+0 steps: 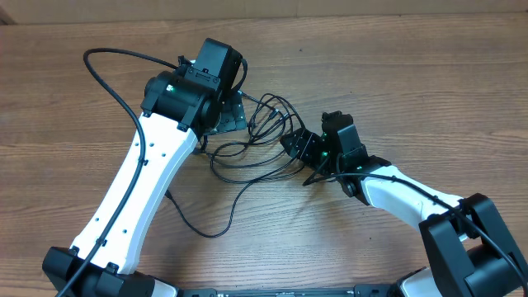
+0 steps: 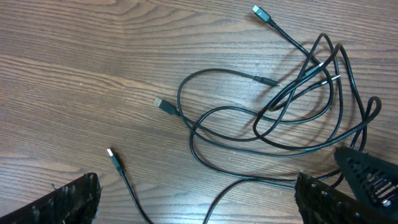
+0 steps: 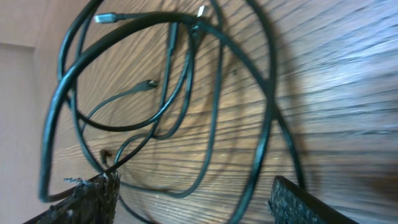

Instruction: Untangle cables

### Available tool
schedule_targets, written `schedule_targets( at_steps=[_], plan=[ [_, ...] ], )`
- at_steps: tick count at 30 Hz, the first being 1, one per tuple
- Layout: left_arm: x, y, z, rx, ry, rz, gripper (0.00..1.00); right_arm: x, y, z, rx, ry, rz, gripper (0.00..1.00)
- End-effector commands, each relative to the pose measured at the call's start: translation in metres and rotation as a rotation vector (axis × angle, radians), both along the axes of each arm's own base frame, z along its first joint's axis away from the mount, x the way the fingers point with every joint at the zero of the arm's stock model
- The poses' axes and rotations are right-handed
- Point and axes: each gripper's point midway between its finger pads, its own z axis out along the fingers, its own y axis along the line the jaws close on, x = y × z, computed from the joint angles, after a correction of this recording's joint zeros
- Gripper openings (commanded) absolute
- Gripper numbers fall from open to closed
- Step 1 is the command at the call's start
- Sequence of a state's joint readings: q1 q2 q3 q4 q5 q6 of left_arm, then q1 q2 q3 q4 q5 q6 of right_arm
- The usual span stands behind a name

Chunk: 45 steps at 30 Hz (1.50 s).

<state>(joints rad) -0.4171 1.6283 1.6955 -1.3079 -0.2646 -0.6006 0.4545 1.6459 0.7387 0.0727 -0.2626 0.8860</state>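
Observation:
Several thin black cables (image 1: 262, 132) lie tangled on the wooden table between my two grippers. In the left wrist view the tangle (image 2: 280, 106) lies ahead to the right, with loose plugs (image 2: 165, 106) pointing left. My left gripper (image 2: 196, 202) is open and empty, high above the table at the tangle's left edge (image 1: 231, 120). One cable tail lies on the table far below its fingers. My right gripper (image 1: 299, 158) is open at the tangle's right side. In the right wrist view cable loops (image 3: 186, 93) pass between its spread fingers (image 3: 193, 202), which hold nothing.
A thicker black arm cable (image 1: 107, 74) arcs over the table at the far left. One thin cable tail (image 1: 206, 231) trails toward the front of the table. The tip of the right gripper (image 2: 367, 174) shows at the lower right of the left wrist view.

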Motion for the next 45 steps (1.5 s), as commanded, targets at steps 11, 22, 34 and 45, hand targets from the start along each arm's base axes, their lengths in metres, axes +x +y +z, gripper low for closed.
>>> schedule_targets(
  at_steps=[11, 22, 34, 45],
  plan=[
    [0.000, -0.001, 0.001, -0.010, -0.005, 0.009, 1.00, 0.002, 0.011, -0.014, -0.009, 0.001, 0.016, 0.56],
    [0.000, -0.001, 0.001, -0.010, -0.005, 0.009, 1.00, 0.002, 0.000, -0.023, -0.067, 0.016, -0.022, 0.15],
    [0.000, -0.001, 0.001, -0.010, -0.005, 0.009, 1.00, -0.001, -0.003, -0.027, -0.085, 0.030, -0.025, 0.04],
    [0.000, -0.001, 0.001, -0.010, -0.005, 0.009, 1.00, -0.030, 0.050, 0.033, 0.267, 0.000, 0.325, 0.04]
  ],
)
